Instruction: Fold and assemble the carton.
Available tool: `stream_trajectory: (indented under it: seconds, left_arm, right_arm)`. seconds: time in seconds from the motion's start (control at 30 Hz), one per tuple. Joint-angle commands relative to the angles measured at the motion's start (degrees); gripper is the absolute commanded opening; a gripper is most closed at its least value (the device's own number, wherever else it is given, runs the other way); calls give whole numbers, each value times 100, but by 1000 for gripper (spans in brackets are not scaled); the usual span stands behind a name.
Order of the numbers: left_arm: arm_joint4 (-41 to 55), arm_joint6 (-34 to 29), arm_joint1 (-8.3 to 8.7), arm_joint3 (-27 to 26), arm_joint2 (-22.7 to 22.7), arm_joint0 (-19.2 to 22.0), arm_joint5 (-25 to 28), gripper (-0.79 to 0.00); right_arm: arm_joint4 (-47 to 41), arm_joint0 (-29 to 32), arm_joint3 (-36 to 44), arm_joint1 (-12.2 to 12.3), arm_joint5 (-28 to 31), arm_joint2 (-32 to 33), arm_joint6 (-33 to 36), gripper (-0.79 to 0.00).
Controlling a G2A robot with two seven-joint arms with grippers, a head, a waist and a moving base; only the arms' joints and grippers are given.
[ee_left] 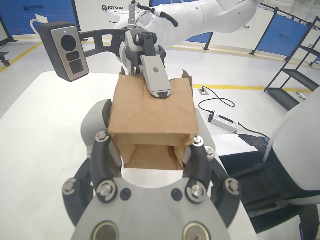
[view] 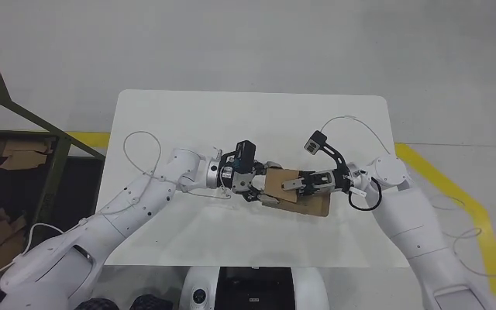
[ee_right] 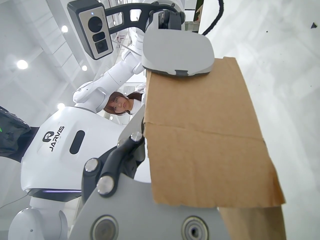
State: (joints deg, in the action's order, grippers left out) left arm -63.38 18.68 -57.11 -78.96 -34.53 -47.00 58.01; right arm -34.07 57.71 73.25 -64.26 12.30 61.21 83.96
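We've got a white surface (view: 232, 116) with rounded corners on a grey floor (view: 232, 46), with yellow tape (view: 426, 164) running off on both sides. Off to one side there's a dark bin (view: 31, 134) of cardboard scraps (view: 23, 159). On the floor past the surface we can spot a power brick (ee_left: 223, 122), its black cable (ee_left: 218, 97) and a socket (ee_left: 203, 91). Blue panels (ee_left: 37, 3) and a black rack (ee_left: 292, 76) stand farther back.

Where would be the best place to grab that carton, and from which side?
Probably take the carton by its two side walls at the open end, approached endwise, as the left gripper sits now. Those walls are flat and parallel, so a grip seats squarely; the unsupported top panel would likelier cave.
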Motion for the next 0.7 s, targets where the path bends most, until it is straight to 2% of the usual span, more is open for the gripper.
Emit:
stream_trajectory:
  seconds: [0.0,0.33,0.67]
  left_arm:
    - [13,6,8,17,1,2,-1,-259]
    - [9,106,39,87,-71,-17,-1,-280]
    - [-116,374,89,102,-262,-107,-1,-292]
  right_arm:
    - [-4,3,18,3,-13,-2,2,-554]
    - [-93,79,144,44,-20,113,20,-520]
    - [-33,445,420,186,132,629,-243,-526]
